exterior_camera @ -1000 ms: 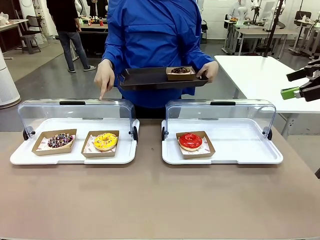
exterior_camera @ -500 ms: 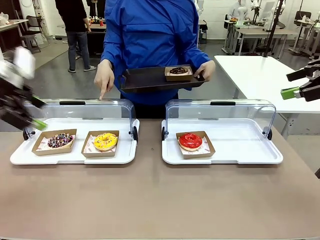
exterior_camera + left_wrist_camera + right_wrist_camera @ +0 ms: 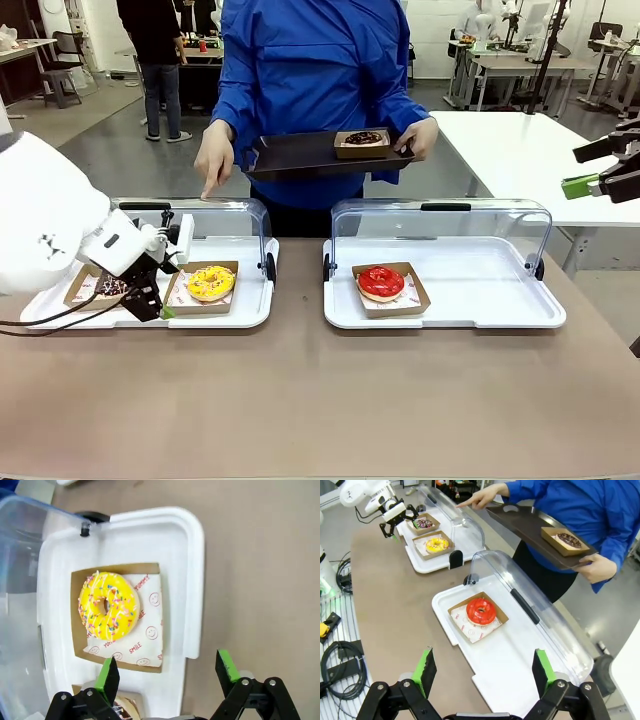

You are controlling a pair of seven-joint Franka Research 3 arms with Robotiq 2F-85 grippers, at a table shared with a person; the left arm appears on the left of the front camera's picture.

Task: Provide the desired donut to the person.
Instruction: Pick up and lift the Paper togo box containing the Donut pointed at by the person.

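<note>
Currently, your left arm: it reaches in from 9 o'clock, with the wrist low over the near part of the left white tray.
Your left jaws: spread wide, grasping nothing. In the front view they point down between the two cardboard boats. In the left wrist view one green pad hangs over the tray and the other over the bench.
The yellow donut: it lies sprinkled in its boat on the left white tray, at 3 o'clock of your left jaws and untouched.
The sprinkled chocolate donut: same tray, at 9 o'clock of the yellow donut, partly hidden behind your left arm.
The red donut: alone in its boat toward the 9 o'clock side of the right white tray.
The clear lids: the left lid and the right lid both stand swung up along the trays' far edges.
The person: stands at 12 o'clock across the bench, in a blue jacket.
The pointing hand: the index finger aims down at the top of the left lid, straight at 12 o'clock of the yellow donut. You cannot tell whether it touches.
The dark tray: the person's other hand holds its 3 o'clock end, where a boxed chocolate donut sits.
Your right jaws: released and empty, at the 3 o'clock edge of the front view, well apart from both trays.
</note>
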